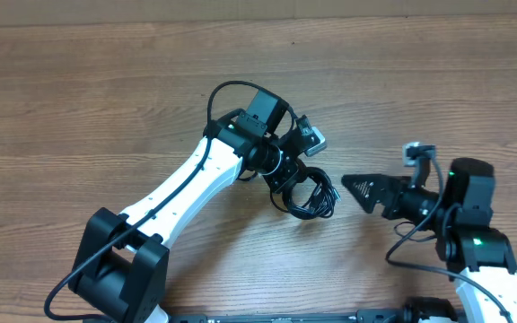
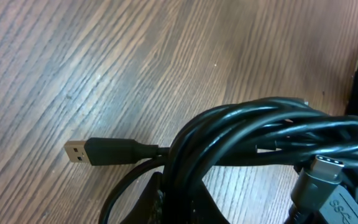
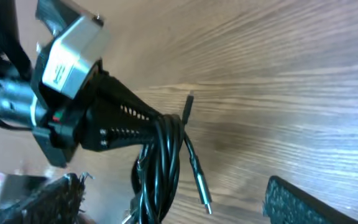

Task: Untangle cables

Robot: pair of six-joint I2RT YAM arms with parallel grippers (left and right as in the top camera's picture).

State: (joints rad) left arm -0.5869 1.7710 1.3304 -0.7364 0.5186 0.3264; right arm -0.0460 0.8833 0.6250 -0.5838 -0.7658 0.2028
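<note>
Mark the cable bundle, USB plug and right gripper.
cable bundle [image 1: 313, 210], overhead, coil's lower strands.
USB plug [image 2: 104, 152], left wrist, black shell.
right gripper [image 1: 357, 190], overhead, between the fingertips.

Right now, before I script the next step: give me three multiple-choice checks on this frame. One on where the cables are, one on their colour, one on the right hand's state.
1. Where is the cable bundle?
A. In the left hand
B. Flat at the table's far edge
C. Draped over an arm's base

2. What colour is the cable bundle?
A. White
B. Black
C. Red

3. How is the right hand?
A. Shut on a plug
B. Out of view
C. Open, holding nothing

Answers:
1 A: the right wrist view shows the left hand pinching the cable bundle.
2 B: the left wrist view shows it black throughout.
3 C: the right hand points at the bundle with its fingers spread wide and nothing between them.
</note>
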